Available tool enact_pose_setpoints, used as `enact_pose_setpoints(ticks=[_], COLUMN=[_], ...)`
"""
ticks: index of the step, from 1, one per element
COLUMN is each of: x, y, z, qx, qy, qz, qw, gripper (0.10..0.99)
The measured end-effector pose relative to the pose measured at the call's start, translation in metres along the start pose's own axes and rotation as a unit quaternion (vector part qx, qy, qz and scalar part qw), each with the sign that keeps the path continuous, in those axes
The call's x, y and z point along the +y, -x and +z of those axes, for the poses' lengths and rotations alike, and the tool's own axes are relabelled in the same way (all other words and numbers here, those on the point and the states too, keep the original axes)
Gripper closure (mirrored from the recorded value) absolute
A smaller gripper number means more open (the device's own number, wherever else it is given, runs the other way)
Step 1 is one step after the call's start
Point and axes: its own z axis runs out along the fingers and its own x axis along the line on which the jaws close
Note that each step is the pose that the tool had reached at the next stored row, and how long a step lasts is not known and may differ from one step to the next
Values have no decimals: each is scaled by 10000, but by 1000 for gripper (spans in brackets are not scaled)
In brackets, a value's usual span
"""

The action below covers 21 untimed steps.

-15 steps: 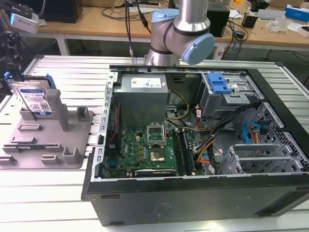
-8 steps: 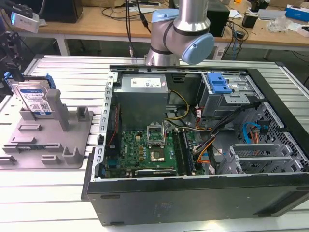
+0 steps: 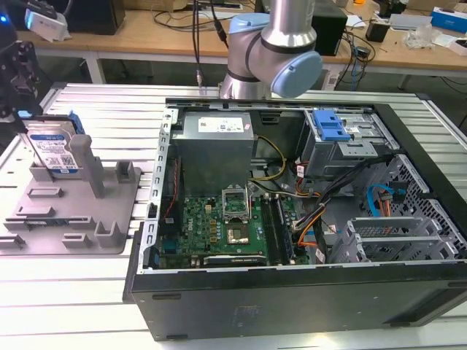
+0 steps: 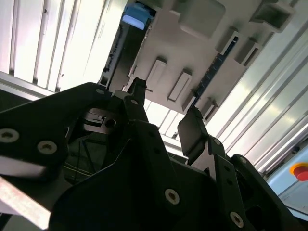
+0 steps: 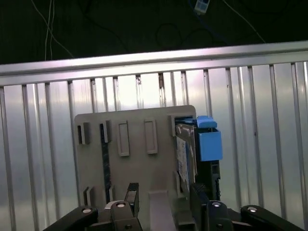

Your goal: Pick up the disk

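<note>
In the exterior view the disk (image 3: 53,149) stands upright in the grey holder (image 3: 80,211) on the table (image 3: 95,109), at this view's left. The pincer (image 3: 20,109) hangs just above it, apart. I judge the disk stiff, rather heavy, smooth and sensitive to shock, so it is best taken across its flat faces near the free upper edge. In the second wrist view the pincer (image 4: 163,103) is spread and empty, with the disk (image 4: 134,18) beyond it. In the first wrist view the disk (image 5: 183,154) lies in line with one of the fingers (image 5: 198,199), not between both.
</note>
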Motion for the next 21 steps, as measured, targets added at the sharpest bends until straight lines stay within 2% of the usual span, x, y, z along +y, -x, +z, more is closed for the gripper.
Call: enact_pose_setpoints(ticks=[4, 5, 7, 11, 16, 21], x=[19, 36, 107, 299, 323, 329], y=[174, 245, 310, 343, 342, 359], z=[1, 2, 5, 21, 67, 113], qx=[1, 0, 0, 1, 6, 7], qy=[0, 0, 0, 0, 0, 1], qz=[-34, -36, -35, -49, -280, -330], qw=[10000, 10000, 10000, 10000, 9996, 9995], gripper=[541, 541, 541, 541, 541, 541])
